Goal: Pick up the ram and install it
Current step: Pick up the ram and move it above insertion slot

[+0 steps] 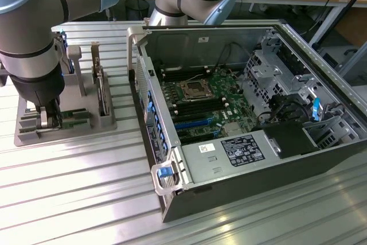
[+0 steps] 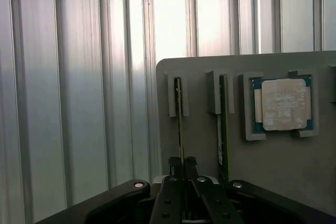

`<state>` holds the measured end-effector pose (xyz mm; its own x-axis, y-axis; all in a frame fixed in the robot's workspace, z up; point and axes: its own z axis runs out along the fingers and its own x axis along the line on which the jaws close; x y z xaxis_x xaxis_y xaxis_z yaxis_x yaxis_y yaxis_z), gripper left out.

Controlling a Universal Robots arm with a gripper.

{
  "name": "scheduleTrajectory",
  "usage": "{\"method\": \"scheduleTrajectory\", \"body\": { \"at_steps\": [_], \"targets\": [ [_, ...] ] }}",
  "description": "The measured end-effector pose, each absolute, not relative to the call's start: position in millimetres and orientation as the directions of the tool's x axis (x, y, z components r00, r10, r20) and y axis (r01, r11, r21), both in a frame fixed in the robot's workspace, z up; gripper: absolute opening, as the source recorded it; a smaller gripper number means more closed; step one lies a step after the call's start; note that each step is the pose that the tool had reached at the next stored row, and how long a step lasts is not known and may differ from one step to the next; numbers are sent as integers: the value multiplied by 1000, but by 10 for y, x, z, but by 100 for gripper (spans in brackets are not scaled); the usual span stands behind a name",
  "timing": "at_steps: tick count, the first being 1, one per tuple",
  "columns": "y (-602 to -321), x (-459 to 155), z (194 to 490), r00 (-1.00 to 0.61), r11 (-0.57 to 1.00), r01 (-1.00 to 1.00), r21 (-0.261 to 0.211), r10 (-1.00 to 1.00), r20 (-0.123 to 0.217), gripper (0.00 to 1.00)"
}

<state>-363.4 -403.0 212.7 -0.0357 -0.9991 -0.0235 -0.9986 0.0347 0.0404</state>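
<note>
Closest in the wrist view are my fingers (image 2: 182, 162), pinched shut on the thin edge of the ram (image 2: 179, 114), which stands on edge in its slot of the grey holder (image 2: 199, 145). So I judge the grasp made, while the lift and the install are not yet done. A second stick (image 2: 221, 124) stands just beside my fingers in its own slot, and the square processor (image 2: 283, 103) lies farther off on that same side. On the other side the holder's edge is near, with bare ribbed counter (image 2: 79, 103) beyond. Straight up looks like the free way out.

From the exterior view, my fingers are down in the holder, with an upright card (image 1: 99, 86) near them. The open computer case (image 1: 146, 93) sits well apart from my fingers. Its side wall rises between me and the motherboard (image 1: 212, 98), whose long memory slots (image 1: 198, 107) lie open from above.
</note>
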Motion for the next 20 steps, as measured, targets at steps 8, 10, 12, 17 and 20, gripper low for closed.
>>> {"method": "scheduleTrajectory", "body": {
  "at_steps": [8, 10, 12, 17, 20],
  "targets": [
    [-4030, -3634, 2169, -36, 35, -999, 40, -999, -24, 13],
    [-4030, -3634, 2174, -36, 35, -999, 40, -999, -24, 13],
    [-4030, -3634, 2182, -36, 35, -999, 40, -999, -23, 13],
    [-4030, -3634, 2198, -36, 35, -999, 40, -999, -24, 13],
    [-4030, -3634, 2201, -36, 35, -999, 40, -999, -24, 13]
  ]
}}
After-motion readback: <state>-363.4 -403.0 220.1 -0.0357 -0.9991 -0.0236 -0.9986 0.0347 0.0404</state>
